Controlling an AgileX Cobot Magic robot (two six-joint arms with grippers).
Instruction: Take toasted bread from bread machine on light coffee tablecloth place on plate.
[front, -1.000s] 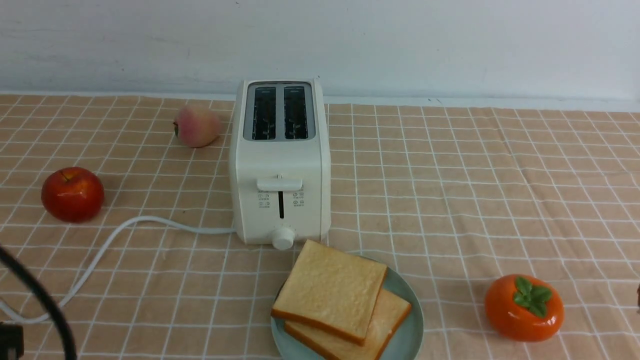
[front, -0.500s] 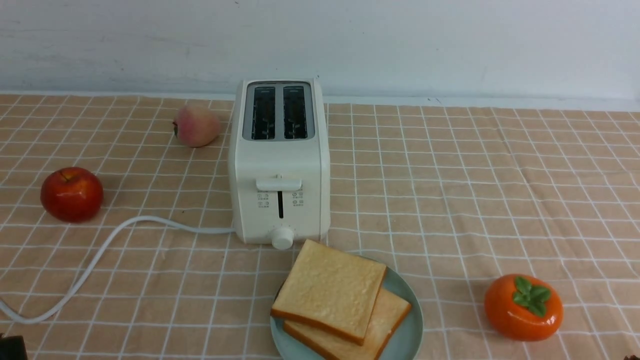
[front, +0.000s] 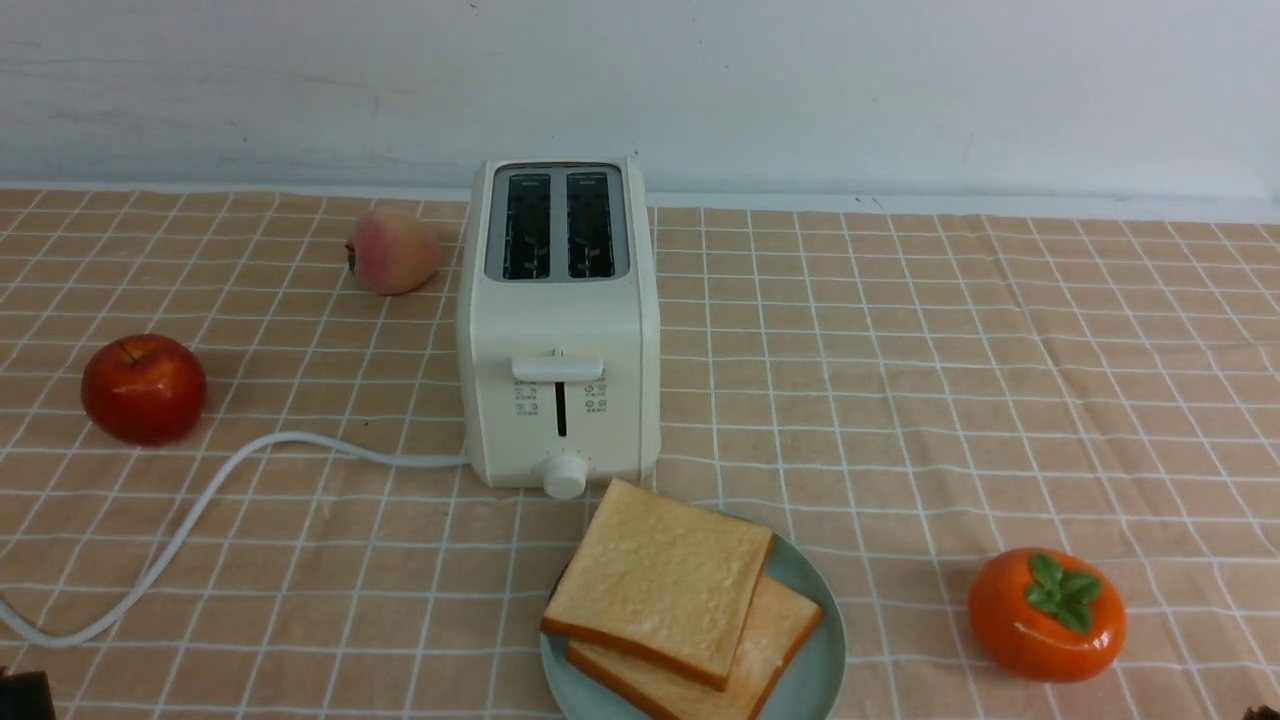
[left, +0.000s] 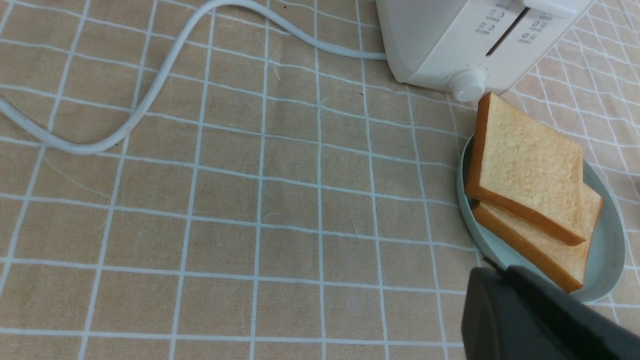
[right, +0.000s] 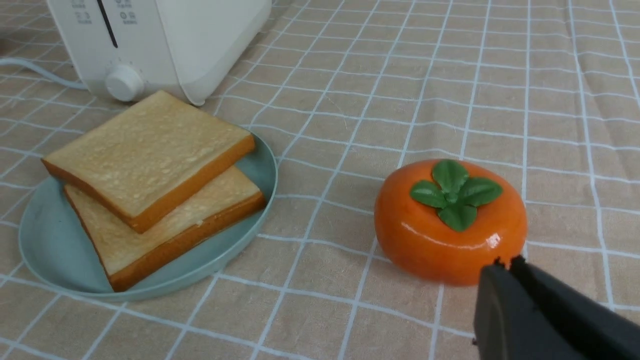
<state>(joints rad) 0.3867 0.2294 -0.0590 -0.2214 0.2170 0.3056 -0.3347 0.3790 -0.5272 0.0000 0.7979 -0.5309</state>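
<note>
Looks done: both toasted bread slices (front: 660, 575) lie stacked, skewed, on the plate (front: 818, 655) just in front of the bread machine (front: 560, 330), slots empty. The left gripper (left: 495, 274) and right gripper (right: 506, 272) are pressed together, empty; nothing left but parking. Slices square, porous, orange-brown crust; plate smooth, low-rimmed.

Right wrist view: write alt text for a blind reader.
Two toast slices lie stacked, offset, on a plate by the toaster, on a checked cloth. A persimmon sits apart from the plate, with the shut right gripper near it.
</note>
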